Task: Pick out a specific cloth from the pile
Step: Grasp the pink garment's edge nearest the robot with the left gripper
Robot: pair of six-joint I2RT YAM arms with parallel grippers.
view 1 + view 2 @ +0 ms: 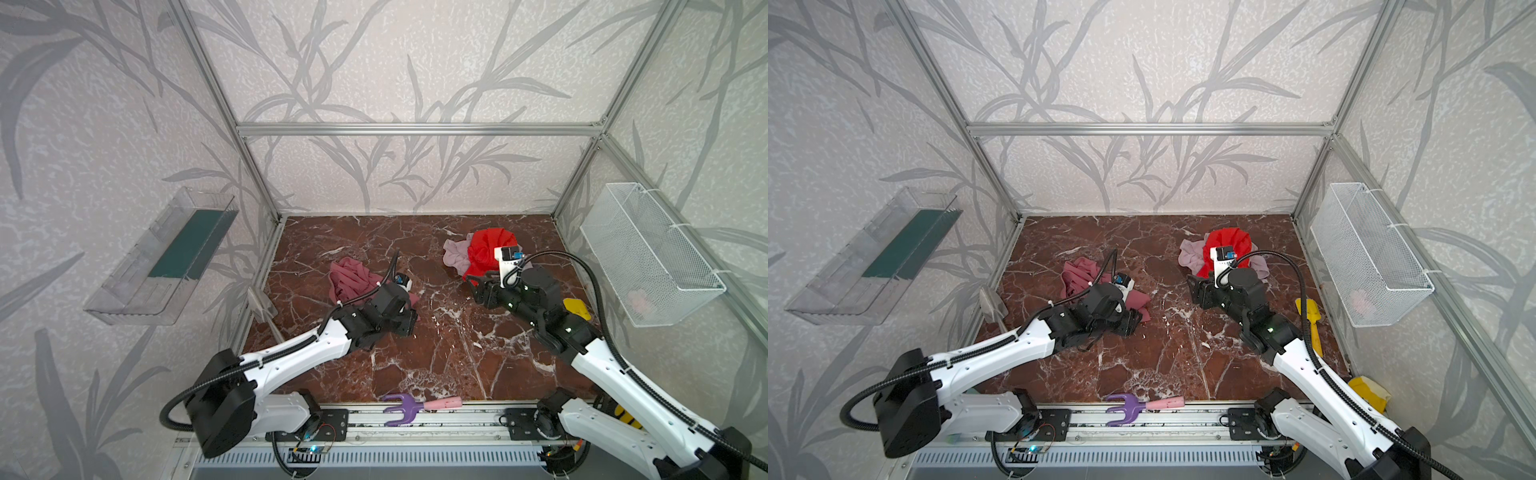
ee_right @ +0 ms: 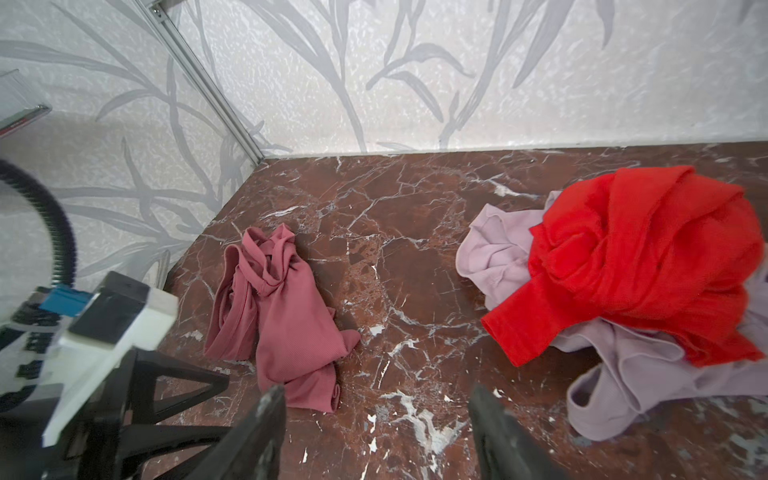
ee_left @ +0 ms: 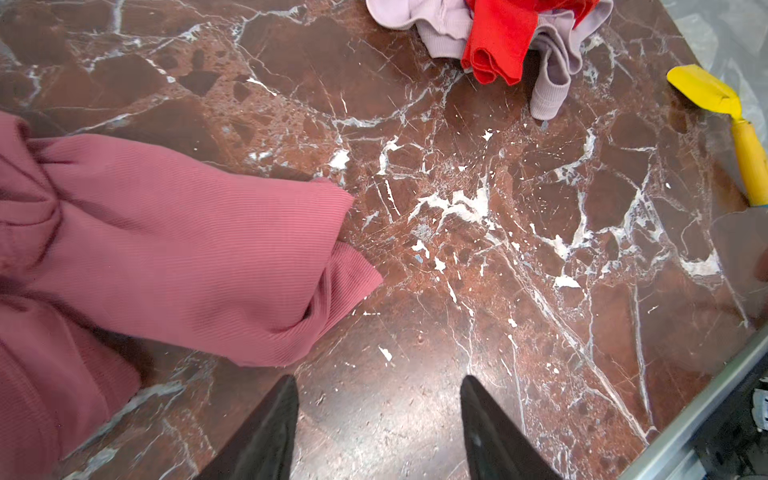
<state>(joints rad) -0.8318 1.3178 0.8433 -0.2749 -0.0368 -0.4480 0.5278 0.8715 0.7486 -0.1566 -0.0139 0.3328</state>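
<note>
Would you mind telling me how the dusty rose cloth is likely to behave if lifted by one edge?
Probably floppy: the dusty rose cloth lies in soft folds, so it would likely drape and trail. Its ribbed knit looks grippy rather than slick. Pushed, it would probably bunch up on the tabletop.

Light: bright, even, diffuse, from above; shadows soft.
Glare: pale sheen on the glossy red-brown white-veined marble tabletop, near its front edge.
Focus: the white-and-black boxy camera housing just above the tabletop blurs in the right wrist view.
Colour: the crumpled bright red cloth on the tabletop's far side looks oversaturated.
</note>
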